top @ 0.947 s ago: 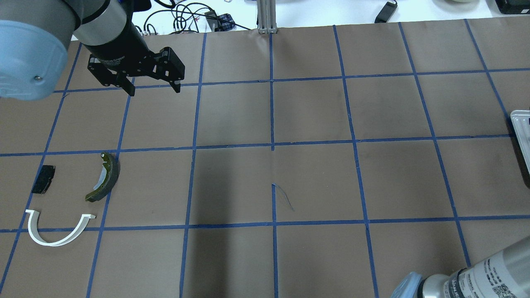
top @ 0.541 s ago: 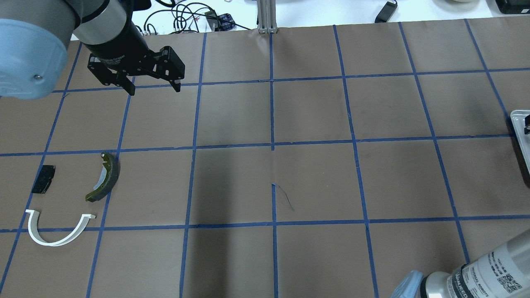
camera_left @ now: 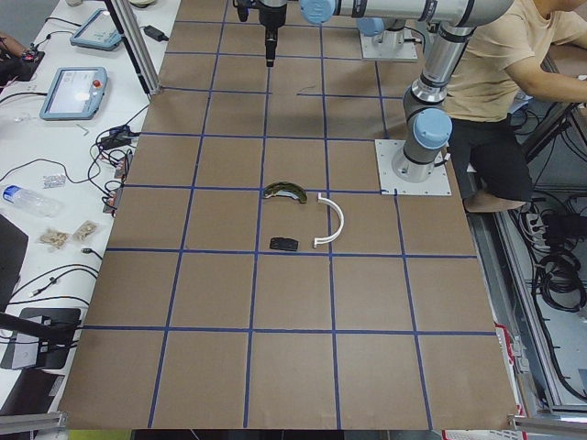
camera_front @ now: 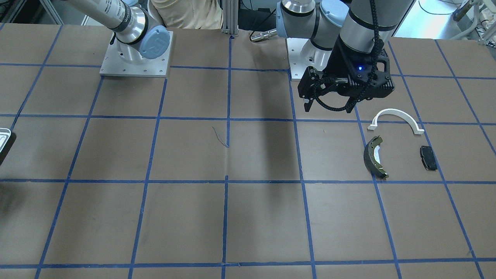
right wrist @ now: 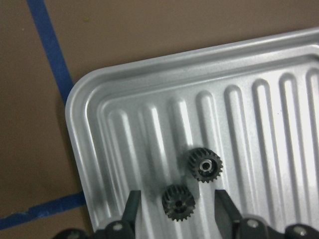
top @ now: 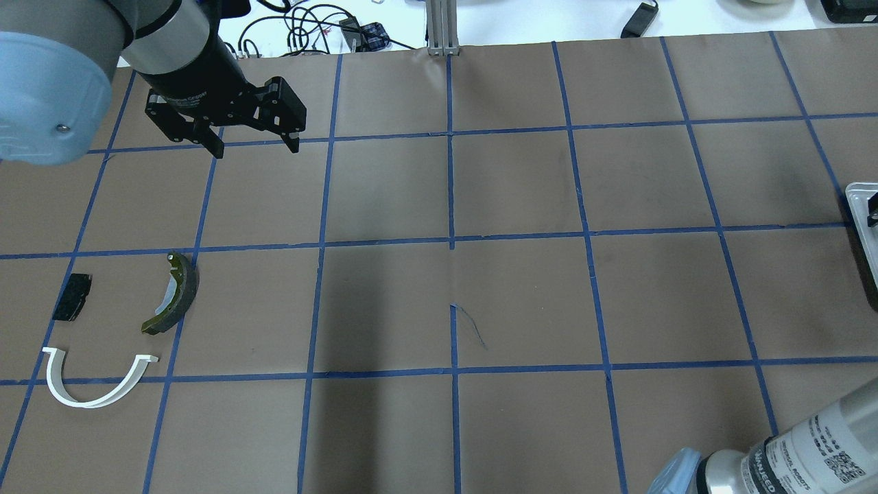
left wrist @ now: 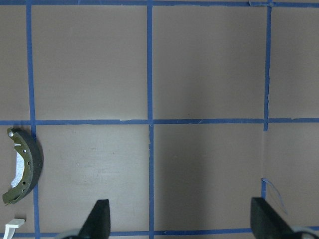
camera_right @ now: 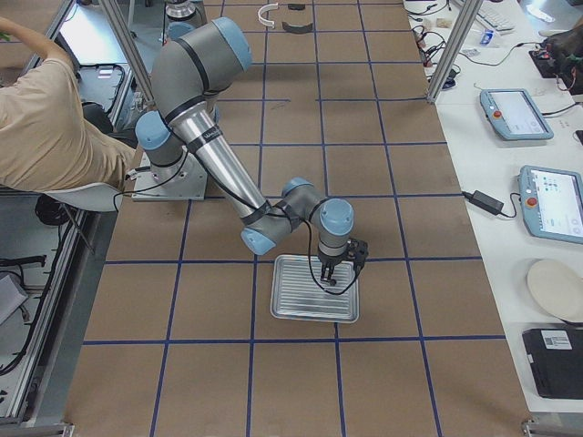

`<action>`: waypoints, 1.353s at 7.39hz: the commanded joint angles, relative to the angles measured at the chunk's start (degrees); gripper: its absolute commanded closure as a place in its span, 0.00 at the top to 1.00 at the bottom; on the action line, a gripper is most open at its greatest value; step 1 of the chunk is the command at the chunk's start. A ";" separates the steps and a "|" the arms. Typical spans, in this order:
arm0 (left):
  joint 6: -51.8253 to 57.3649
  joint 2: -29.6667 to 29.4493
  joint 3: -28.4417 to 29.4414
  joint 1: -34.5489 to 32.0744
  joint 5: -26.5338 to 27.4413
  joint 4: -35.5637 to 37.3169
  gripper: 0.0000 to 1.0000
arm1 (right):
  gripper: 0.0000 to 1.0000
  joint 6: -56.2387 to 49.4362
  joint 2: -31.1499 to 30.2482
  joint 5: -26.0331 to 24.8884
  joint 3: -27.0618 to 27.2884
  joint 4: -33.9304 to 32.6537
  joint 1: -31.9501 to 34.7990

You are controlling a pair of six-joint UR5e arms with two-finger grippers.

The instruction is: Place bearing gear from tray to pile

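Note:
The tray (right wrist: 99,149) is a silver ridged pan and holds two small black bearing gears. My right gripper (right wrist: 178,209) is open and low over the tray's corner, with its fingers on either side of the nearer gear (right wrist: 178,201). The second gear (right wrist: 205,165) lies just beyond it. The exterior right view shows the same gripper (camera_right: 339,278) over the tray (camera_right: 310,291). The pile lies at the table's left: a white half-ring arch (top: 89,405), a brake shoe (top: 185,291) and a black pad (top: 72,296). My left gripper (top: 256,149) is open and empty, hovering beyond the pile.
The table is brown paper with a blue tape grid. Only the tray's corner (top: 861,199) shows at the overhead view's right edge. Cables and tablets lie beyond the far table edge. A seated person (camera_left: 514,82) is behind the robot bases.
My right arm's forearm has shifted at the lower right of the overhead view, and a dark part of its gripper has come into view over the tray corner. The left arm has barely moved.

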 commanded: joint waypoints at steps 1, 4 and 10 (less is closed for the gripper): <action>0.00 0.05 -0.01 0.00 -0.06 0.00 1.00 | 0.27 -0.44 0.38 -0.11 0.00 0.00 0.03; 0.00 0.05 -0.01 0.09 0.03 0.00 1.00 | 0.00 -0.09 -0.93 -4.65 -0.44 1.49 0.03; 0.00 0.05 -0.10 0.09 0.03 -0.09 1.00 | 0.00 20.06 -25.10 -4.25 13.68 17.58 36.84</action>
